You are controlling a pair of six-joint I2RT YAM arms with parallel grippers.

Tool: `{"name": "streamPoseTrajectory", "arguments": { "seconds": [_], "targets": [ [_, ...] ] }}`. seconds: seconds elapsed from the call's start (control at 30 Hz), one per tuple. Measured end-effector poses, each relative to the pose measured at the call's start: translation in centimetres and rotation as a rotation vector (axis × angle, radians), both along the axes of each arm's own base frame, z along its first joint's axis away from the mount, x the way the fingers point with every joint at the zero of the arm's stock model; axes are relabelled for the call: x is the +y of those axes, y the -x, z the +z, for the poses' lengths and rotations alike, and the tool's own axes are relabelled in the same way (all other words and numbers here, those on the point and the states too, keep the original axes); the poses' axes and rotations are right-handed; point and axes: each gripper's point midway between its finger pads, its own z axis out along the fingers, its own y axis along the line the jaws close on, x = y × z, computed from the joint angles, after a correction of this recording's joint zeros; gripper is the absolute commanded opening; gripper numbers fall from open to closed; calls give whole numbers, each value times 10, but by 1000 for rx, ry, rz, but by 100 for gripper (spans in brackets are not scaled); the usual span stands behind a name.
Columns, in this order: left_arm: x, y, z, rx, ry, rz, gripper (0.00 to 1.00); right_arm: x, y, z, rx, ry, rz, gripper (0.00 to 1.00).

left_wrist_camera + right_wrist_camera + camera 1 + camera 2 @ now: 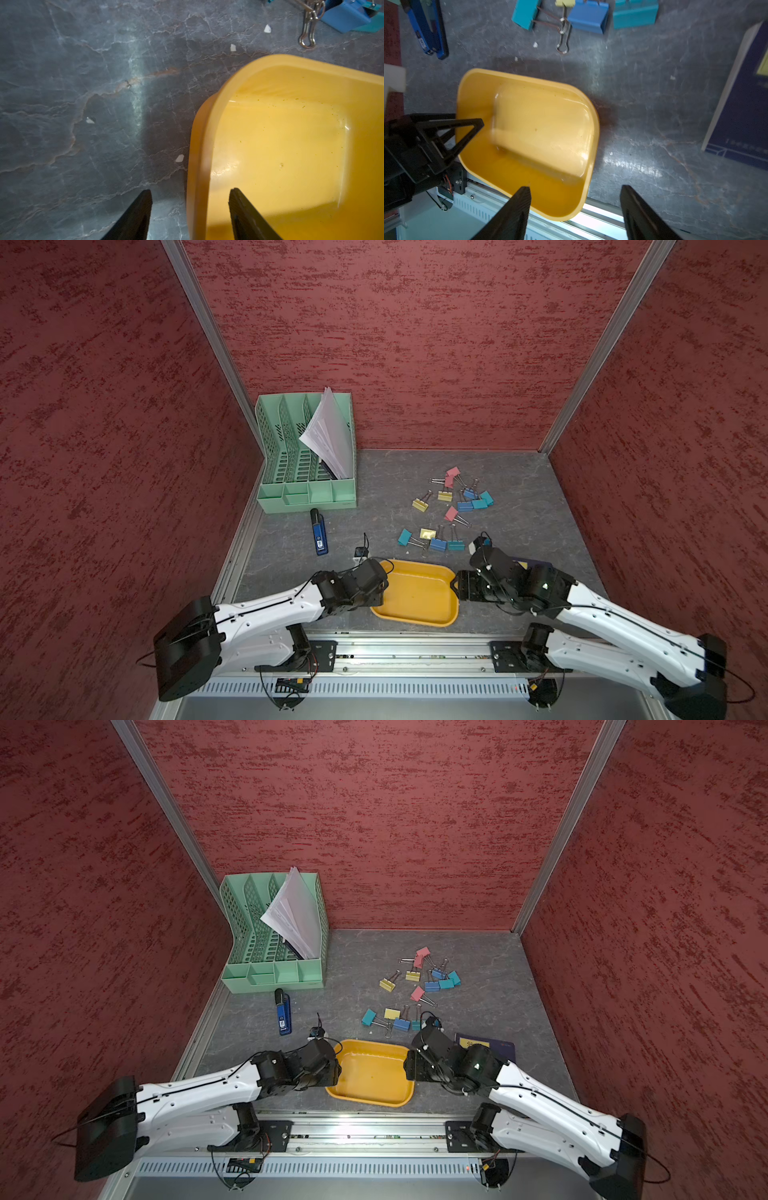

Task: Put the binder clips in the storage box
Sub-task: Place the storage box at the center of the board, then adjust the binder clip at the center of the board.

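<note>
The storage box [415, 597] [370, 1077], a shallow yellow tray with nothing in it, lies near the table's front edge in both top views. My left gripper [191, 190] [376, 587] stands open astride the box's left rim [199, 145], touching neither side. My right gripper [575, 187] [459, 585] is open astride the right rim [591, 158], one finger over the inside, one over the table. The binder clips lie beyond the box: a near group [432, 541] [588, 15] [345, 16] and a farther scatter [457, 495] [428, 977] of pink, yellow, blue and teal.
A mint-green file organizer [307, 485] with papers stands at the back left, and a blue stapler [319, 533] [425, 31] lies in front of it. A dark blue book [486, 1046] [741, 108] lies right of the box. Red walls enclose three sides, and a metal rail [415, 651] runs along the front.
</note>
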Motion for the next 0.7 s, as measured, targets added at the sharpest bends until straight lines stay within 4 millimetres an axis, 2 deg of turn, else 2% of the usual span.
{"name": "streamPoseTrajectory", "arguments": {
  "seconds": [0.07,0.17,0.27,0.37,0.5,0.57,0.63,0.7],
  "targets": [
    [-2,-2,5,-14,4,-9,65,11,-32,19,-36,-12,-21,75],
    [-1,-7,8,-28,2,-14,66,21,-78,23,-36,-24,-53,78],
    [2,-11,10,-36,-2,-11,66,33,-123,9,4,-5,-68,79],
    [5,-16,14,-47,9,-3,66,46,-162,-12,49,-9,-81,80],
    [9,-21,18,-55,21,3,66,60,-199,-46,114,7,-90,79],
    [10,-23,19,-57,21,3,66,66,-214,-58,125,12,-86,71],
    [11,-23,19,-56,23,-1,66,71,-225,-64,118,15,-73,56],
    [12,-24,20,-55,28,-2,66,78,-235,-63,101,7,-53,39]
  ]
}}
